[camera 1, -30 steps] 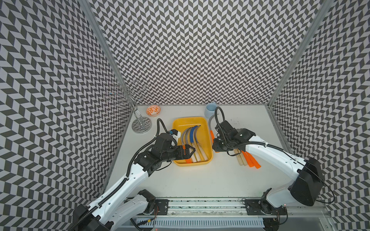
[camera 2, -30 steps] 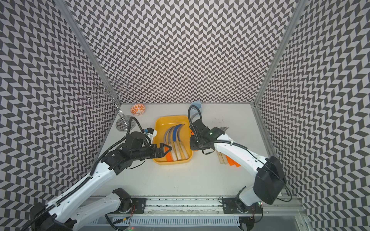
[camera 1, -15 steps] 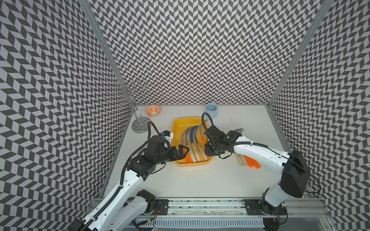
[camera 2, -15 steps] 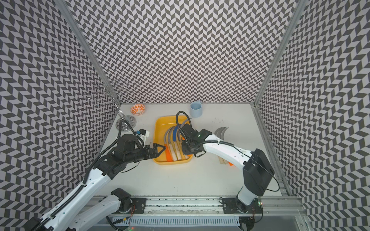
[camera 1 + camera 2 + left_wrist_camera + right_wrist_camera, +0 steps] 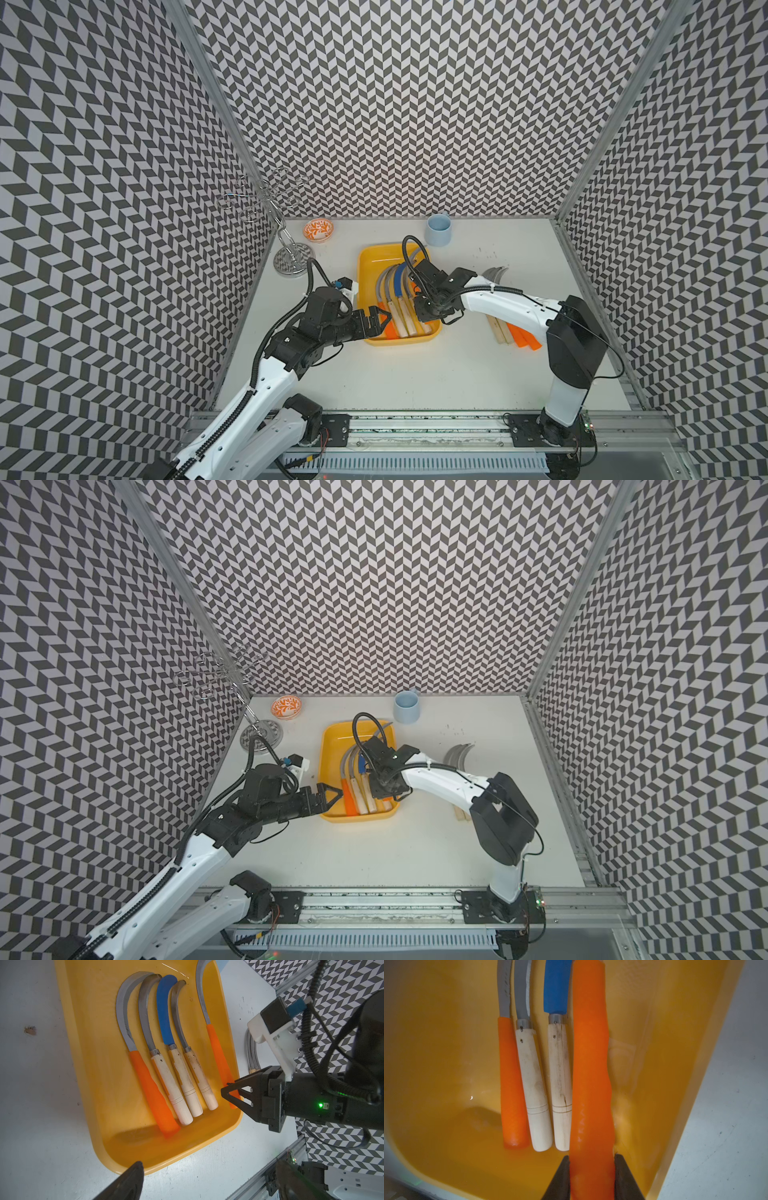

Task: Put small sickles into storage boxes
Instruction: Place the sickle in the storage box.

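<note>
- The table (image 5: 415,374) carries everything. Its near half is bare, which gives both arms room to swing.
- The yellow tray (image 5: 372,257) sits mid-table between the two arms, its long side running away from the robot. This is probably so that either arm can reach in and a sickle fits lengthwise.
- The right gripper (image 5: 591,1158) is clenched on the butt end of an orange handle, over the tray's near right corner. Gripping at the very end keeps its fingers clear of the blade and of the neighbouring handles.
- The left gripper (image 5: 379,321) hovers at the tray's near left edge, jaws spread wide with nothing between them. It looks parked out of the way, or ready to steady the tray.
- Four sickles (image 5: 164,1077) lie in the tray side by side, handles toward the robot and blades curving the same way, one blade blue. Nesting them like this saves width for more.
- The loose sickles (image 5: 523,338) lie on the table right of the tray, partly hidden behind the right arm. They are within that arm's reach and not yet stored.
- The held sickle (image 5: 216,1049) runs along the tray's right wall, parallel to the row, with its blade tip up at the far rim. Whether it touches the tray floor cannot be told.
- The pale blue cup (image 5: 438,230) and the patterned bowl (image 5: 318,229) stand at the back, apart from the tray, and seem to play no part.
</note>
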You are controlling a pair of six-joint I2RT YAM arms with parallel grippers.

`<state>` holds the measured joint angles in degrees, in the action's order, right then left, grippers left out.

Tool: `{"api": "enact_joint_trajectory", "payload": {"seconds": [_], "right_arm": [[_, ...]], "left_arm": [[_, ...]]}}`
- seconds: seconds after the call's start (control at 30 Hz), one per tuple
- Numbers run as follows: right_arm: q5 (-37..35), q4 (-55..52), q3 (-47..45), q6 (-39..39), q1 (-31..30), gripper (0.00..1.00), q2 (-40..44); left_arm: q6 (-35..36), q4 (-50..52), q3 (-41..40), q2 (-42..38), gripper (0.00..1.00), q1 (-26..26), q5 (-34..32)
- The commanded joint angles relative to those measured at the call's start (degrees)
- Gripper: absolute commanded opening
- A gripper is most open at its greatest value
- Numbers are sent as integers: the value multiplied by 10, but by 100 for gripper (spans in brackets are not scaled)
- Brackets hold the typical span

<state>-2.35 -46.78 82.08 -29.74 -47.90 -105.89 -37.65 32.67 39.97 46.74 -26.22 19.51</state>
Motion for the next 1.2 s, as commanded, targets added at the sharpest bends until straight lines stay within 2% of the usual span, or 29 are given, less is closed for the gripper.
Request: {"api": "enact_joint_trajectory", "payload": {"seconds": [0.0,0.43,0.97,1.17], "right_arm": [[-29,10,21,17,-4,7,-26],[-99,18,20,40,-6,7,-80],[13,61,6,39,-18,7,-81],[-6,42,6,29,-12,7,-74]], "left_arm": [[-7,-6,-4,-7,100,4,6],[-6,-3,-5,-5,100,4,13],[10,6,0,4,100,6,16],[14,7,2,6,100,9,19]]}}
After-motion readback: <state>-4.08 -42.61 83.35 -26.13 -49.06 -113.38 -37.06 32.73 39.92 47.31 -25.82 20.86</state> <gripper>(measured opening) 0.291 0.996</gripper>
